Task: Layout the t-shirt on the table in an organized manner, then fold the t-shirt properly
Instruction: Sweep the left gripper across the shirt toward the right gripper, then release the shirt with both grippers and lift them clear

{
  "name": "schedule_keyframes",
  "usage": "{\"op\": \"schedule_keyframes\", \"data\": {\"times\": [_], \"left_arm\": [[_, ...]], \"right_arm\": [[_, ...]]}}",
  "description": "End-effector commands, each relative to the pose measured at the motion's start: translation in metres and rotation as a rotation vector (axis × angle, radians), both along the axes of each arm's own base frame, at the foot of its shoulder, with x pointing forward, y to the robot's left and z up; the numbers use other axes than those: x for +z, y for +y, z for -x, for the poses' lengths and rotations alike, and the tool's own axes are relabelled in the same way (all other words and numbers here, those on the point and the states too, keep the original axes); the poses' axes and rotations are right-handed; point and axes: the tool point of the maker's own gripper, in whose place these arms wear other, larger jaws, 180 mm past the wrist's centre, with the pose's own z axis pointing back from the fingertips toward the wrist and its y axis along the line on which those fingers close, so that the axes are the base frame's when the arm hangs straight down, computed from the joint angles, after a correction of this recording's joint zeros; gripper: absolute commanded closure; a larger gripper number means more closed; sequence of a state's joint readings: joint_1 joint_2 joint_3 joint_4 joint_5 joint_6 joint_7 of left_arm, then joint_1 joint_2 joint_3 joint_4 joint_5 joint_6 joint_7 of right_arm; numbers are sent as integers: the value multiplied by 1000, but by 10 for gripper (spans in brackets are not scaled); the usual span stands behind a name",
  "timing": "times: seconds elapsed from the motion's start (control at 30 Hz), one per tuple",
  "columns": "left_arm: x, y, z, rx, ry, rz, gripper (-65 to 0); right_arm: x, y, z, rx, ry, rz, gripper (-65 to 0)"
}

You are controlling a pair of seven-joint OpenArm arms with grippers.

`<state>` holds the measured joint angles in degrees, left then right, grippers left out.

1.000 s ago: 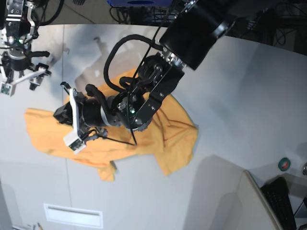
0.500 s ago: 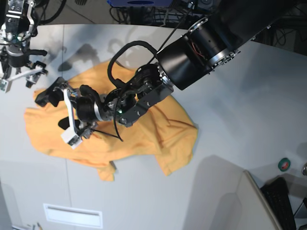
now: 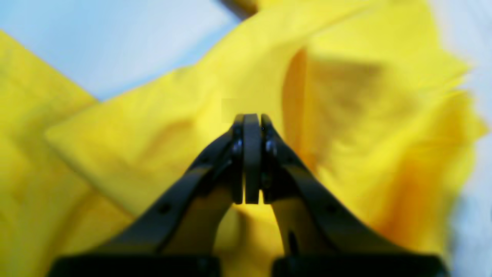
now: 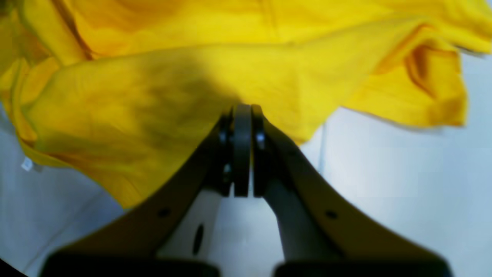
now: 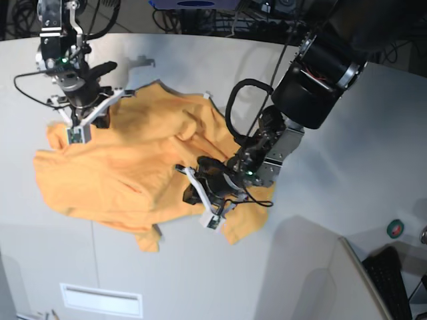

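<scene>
The orange t-shirt [image 5: 133,173] lies rumpled, partly spread, on the pale table [image 5: 347,153].

Bright, even light across the base view, and the pale table [image 5: 347,173] takes a soft glare toward one o'clock. Grey shadows of the arms fall on it at eleven o'clock and again toward five. The table edge bows at the top, so there's wide-lens bending out at the borders. Left wrist view: very soft, the shirt [image 3: 346,115] smeared and washed to a hot yellow, blur heaviest at three o'clock, only the dark fingers [image 3: 251,154] near sharp. Right wrist view: the same yellow cast, a dark shadow on the cloth at ten o'clock, edges streaked at two o'clock.
</scene>
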<state>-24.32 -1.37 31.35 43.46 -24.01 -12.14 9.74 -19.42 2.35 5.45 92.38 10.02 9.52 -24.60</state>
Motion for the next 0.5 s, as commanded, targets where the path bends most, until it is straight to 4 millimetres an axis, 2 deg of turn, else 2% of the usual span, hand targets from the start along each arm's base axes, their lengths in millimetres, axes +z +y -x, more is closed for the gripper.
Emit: {"op": "schedule_keyframes", "data": {"times": [0.0,0.13,0.23,0.27,0.37,0.47], "left_arm": [[8,-4,-9,8,-65,-4,0],[-24,14,2,21,-82,-133,0],[-46,23,19,-10,-36,-199,0],[-52,27,26,-20,-22,-220,0],[-64,60,47,-43,0,-304,0],[-56,70,69,-69,0,-320,0]], "right_arm": [[3,3,-10,7,-21,-4,0],[-16,22,-16,56,32,-21,0],[-38,21,-19,53,91,-22,0],[-46,18,-18,48,115,-20,0],[-66,-6,-20,-21,173,-14,0],[-78,-37,-31,-89,209,2,0]]}}
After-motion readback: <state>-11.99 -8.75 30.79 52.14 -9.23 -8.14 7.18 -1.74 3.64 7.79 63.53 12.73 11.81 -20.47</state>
